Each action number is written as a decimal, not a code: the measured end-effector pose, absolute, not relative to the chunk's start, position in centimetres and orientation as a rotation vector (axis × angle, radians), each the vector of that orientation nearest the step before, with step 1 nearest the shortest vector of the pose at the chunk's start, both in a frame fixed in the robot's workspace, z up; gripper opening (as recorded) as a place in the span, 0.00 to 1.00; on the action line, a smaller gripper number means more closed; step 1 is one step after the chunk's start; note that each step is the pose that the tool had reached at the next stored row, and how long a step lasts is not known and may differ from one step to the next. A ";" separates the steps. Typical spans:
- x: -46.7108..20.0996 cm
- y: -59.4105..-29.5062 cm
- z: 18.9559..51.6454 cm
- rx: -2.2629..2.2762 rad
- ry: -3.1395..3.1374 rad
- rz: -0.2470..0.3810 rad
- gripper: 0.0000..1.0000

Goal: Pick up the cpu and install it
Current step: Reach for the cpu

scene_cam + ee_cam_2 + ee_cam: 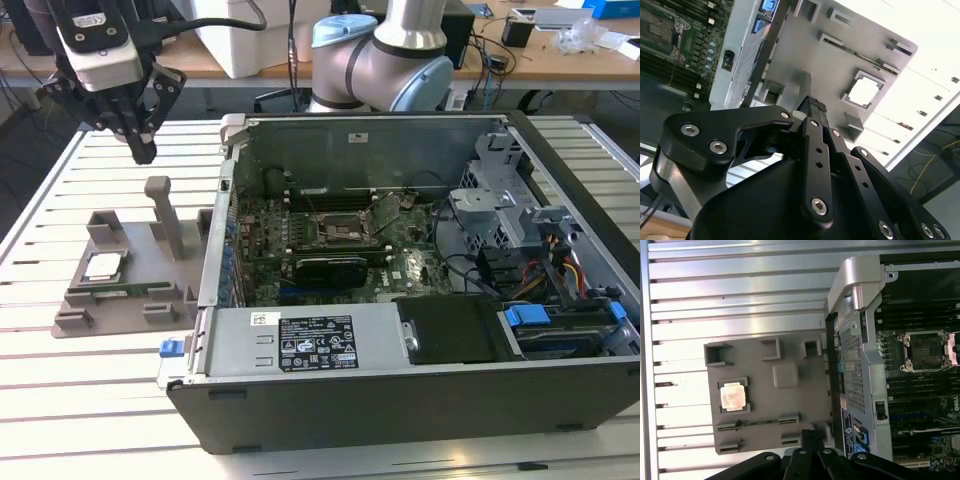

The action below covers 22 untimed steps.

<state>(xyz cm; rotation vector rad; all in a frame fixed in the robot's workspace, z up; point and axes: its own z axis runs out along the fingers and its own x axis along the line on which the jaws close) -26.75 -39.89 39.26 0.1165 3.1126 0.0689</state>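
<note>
The cpu (103, 266) is a small silver square lying flat in a recess of the grey holder tray (120, 300), on the exterior view's left. It also shows in both wrist views, cpu (863, 91) and cpu (733, 395), seated in the tray (790, 405). My gripper (143, 148) hangs high above the table, over the tray's far side and well clear of the cpu. Its black fingers (813, 111) are pressed together with nothing between them. The motherboard's open socket (340, 232) sits inside the computer case (400, 380); the first wrist view shows the socket (926, 351) too.
A tall grey post (165, 215) rises from the tray near the cpu. The case's raised side wall (215, 250) stands between tray and motherboard. A drive cage and cables (520, 250) fill the case's right end. The arm's base (385, 60) stands behind the case on the slatted table (60, 400).
</note>
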 end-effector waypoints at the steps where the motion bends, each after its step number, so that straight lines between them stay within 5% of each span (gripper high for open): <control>1: -27.1 -39.9 39.3 0.116 3.113 0.069 0.11; 22: -32.7 -39.9 39.2 0.117 3.113 0.069 0.11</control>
